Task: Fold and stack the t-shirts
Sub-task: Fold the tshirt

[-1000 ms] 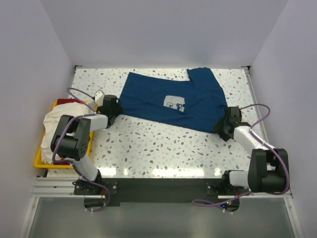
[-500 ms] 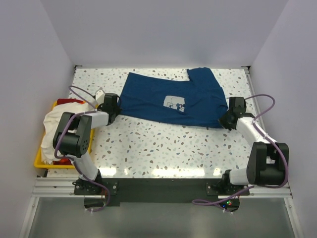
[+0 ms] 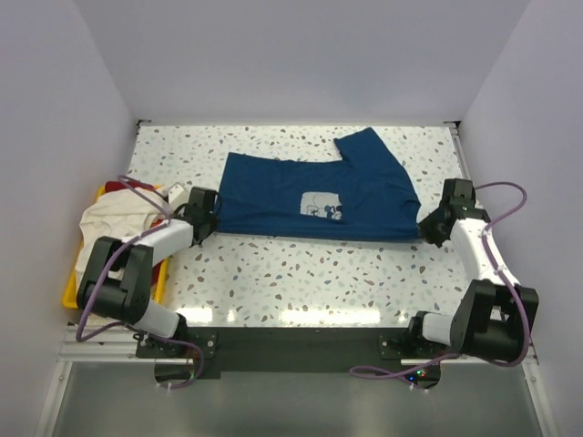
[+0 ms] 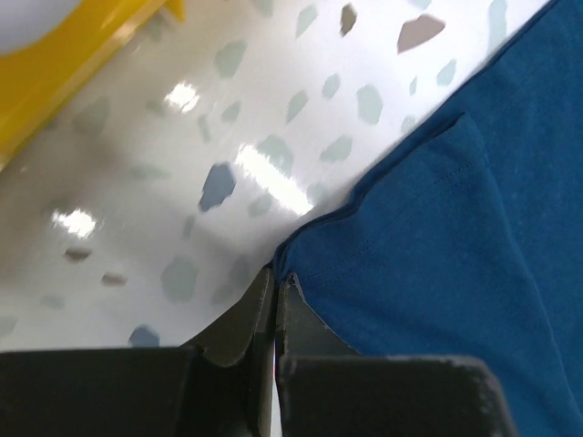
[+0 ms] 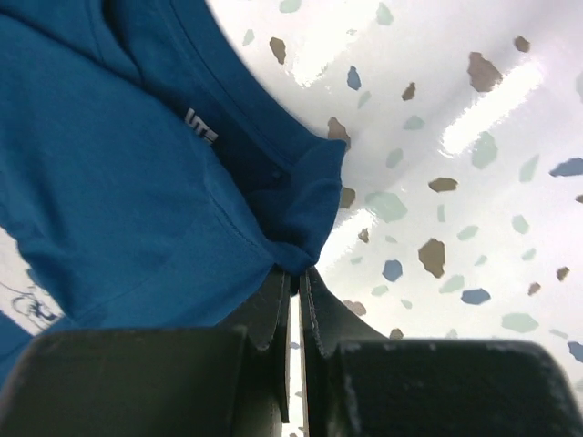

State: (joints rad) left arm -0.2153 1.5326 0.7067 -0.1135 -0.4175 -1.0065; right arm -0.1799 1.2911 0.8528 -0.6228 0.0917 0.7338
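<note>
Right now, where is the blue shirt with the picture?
Seen from above, the navy t-shirt lies spread on the table, pinched by the left hand at its left edge and the right hand at its right edge.

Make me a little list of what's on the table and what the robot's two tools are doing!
laid out: navy blue t-shirt, spread on the speckled table, mouse print facing up
left tool: shut on the shirt's left corner
right tool: shut on bunched cloth at the shirt's right end
beside the table: yellow plastic bin, on the left
in the bin: cream-white shirt, red shirt
</note>
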